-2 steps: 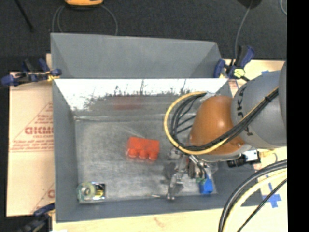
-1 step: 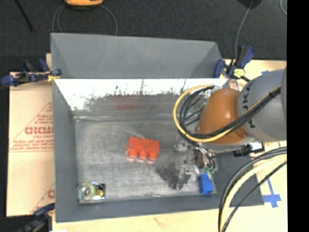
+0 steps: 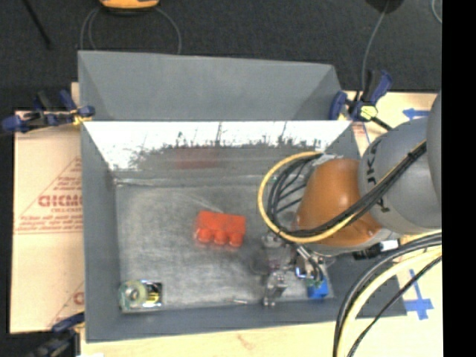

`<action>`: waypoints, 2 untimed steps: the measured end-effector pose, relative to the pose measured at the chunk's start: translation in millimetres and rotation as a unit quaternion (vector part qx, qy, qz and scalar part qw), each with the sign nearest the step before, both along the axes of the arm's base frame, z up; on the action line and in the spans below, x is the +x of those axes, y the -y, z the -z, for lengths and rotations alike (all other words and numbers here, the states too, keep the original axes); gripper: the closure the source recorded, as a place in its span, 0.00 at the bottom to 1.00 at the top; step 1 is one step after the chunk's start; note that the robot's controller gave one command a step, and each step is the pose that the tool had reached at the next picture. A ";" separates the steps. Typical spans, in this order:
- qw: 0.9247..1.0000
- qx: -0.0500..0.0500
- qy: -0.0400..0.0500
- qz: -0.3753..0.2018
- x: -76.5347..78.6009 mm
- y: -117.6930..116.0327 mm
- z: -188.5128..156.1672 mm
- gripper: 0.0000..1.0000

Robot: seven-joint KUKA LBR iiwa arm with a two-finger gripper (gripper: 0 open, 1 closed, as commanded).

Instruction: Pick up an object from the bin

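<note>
My gripper (image 3: 271,277) hangs low over the bin floor near the front right, under the arm's orange cover and cable loop. A red block (image 3: 219,228) with three rounded bumps on its front side lies on the floor in the middle of the bin, a short way to the gripper's upper left and apart from it. A small blue piece (image 3: 317,289) sits just right of the gripper by the front right corner; whether it lies loose I cannot tell.
A small round silvery thing with a yellow and black part (image 3: 140,294) lies in the front left corner. The arm and its cables cover the right side of the bin.
</note>
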State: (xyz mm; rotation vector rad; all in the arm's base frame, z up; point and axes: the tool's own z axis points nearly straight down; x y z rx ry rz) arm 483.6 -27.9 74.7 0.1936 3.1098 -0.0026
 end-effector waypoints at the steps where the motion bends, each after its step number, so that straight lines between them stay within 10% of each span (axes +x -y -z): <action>1: 1.000 0.000 -0.001 -0.001 0.4 0.5 0.1 1.00; 2: 0.994 -0.002 -0.008 -0.113 13.2 30.4 -132.7 1.00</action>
